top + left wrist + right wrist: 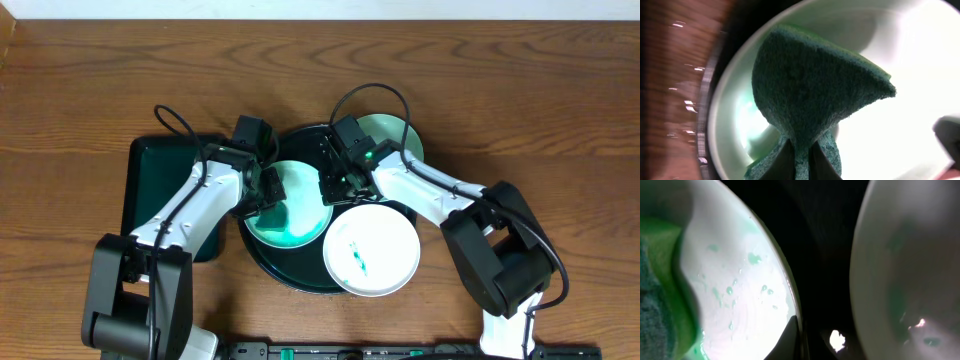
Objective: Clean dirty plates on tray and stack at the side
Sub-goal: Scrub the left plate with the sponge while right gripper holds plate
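The black round tray (300,275) holds three plates. The left plate (300,225) is wet with teal smears. My left gripper (266,190) is shut on a dark green sponge (810,95) and presses it onto this plate (900,125). My right gripper (335,188) is closed on the same plate's right rim; in the right wrist view one finger (801,330) lies over the edge of the wet plate (740,295). A pale green plate (398,135) sits at the tray's back right. A white plate (385,245) with a teal scribble sits at the front right.
A dark green rectangular tray (150,185) lies left of the round tray, under my left arm. Bare wooden table (500,80) surrounds both trays. Another plate (900,280) lies close to the right of my right gripper, with black tray floor (820,245) between.
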